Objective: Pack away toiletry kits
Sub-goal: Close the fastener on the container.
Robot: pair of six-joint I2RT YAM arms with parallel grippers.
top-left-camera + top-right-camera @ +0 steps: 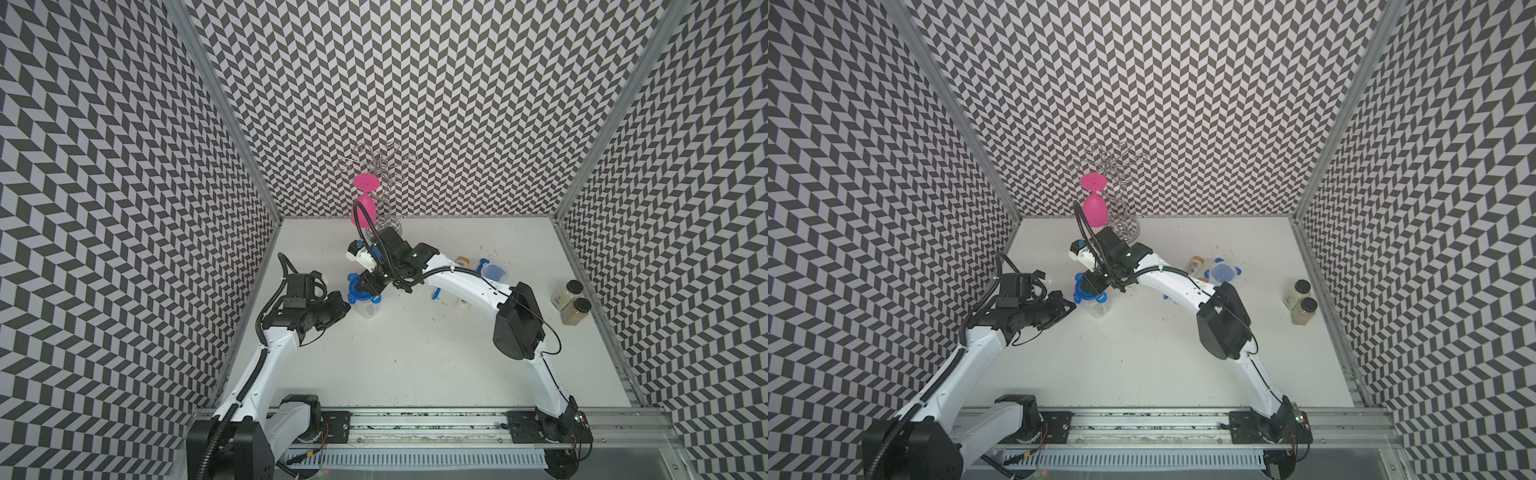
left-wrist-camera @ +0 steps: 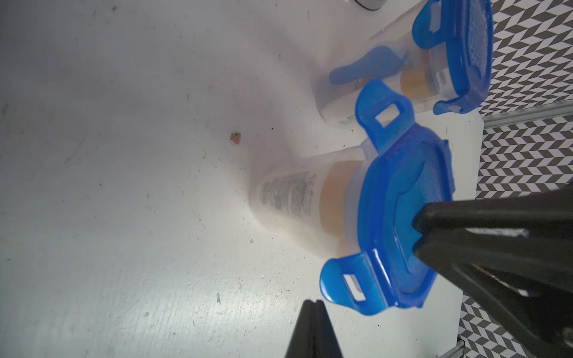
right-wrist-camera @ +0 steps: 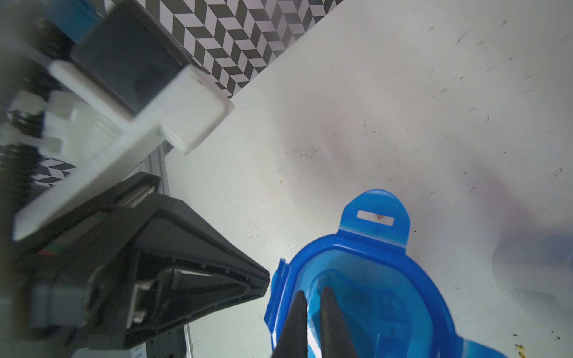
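we fear the jar (image 2: 288, 201) tips: right hand (image 3: 312, 294), clenched empty (left hand (image 2: 311, 305) too, 9 o'clock), presses the lid (image 3: 387, 294) off-centre.

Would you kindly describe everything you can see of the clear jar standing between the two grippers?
The clear jar is see-through plastic, upright on the white table. Its blue lid sits on top, two visible clip tabs flared outward, unlatched. Inside stands a white bottle with a yellow-orange cap uppermost. The shut right gripper presses its tips on the lid; the shut left gripper points at the lid's rim, contact unclear.
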